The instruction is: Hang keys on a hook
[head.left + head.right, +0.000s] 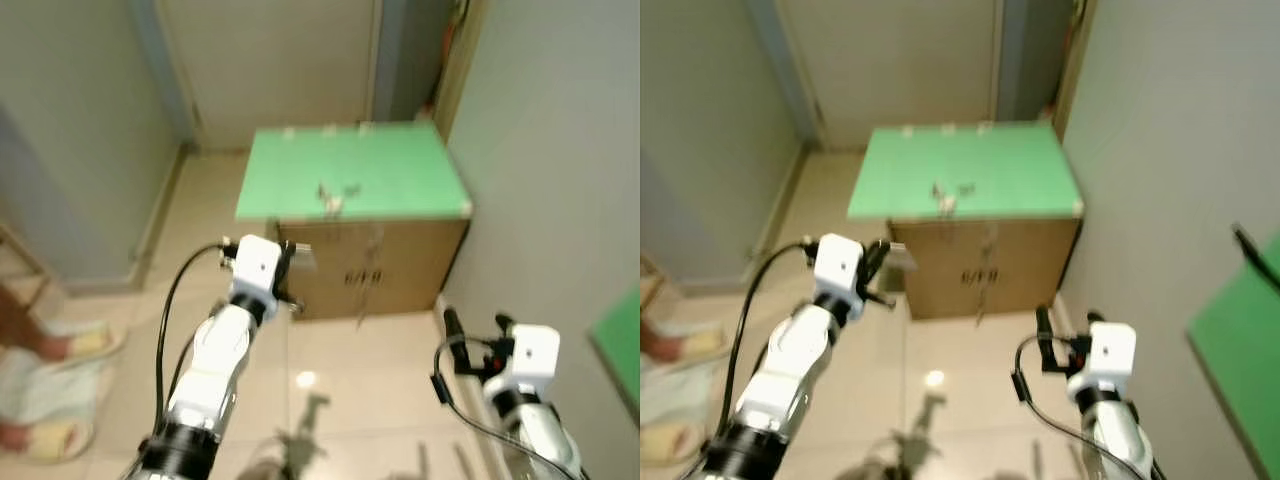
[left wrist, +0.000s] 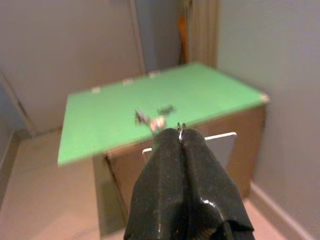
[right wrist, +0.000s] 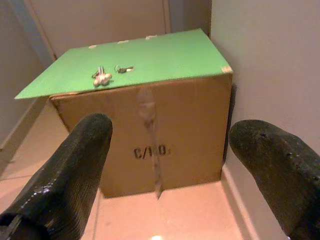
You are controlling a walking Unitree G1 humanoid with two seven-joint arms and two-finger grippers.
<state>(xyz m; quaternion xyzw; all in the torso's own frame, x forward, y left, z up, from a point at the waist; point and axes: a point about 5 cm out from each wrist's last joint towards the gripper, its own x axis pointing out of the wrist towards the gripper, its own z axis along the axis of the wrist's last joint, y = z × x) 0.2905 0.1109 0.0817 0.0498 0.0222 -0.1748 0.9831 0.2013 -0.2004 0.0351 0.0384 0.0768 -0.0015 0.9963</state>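
So, head views: the keys (image 1: 335, 197) lie on the green board (image 1: 400, 170) topping a cardboard box (image 1: 400, 265) against the wall, well ahead of both arms. Left wrist view: the left end effector (image 2: 181, 131) is pinched fully closed, holding a flat greyish piece, short of the box. Right wrist view: the right end effector (image 3: 175, 150) gapes wide, facing the box front, printed something like "C/NO.", blurry.
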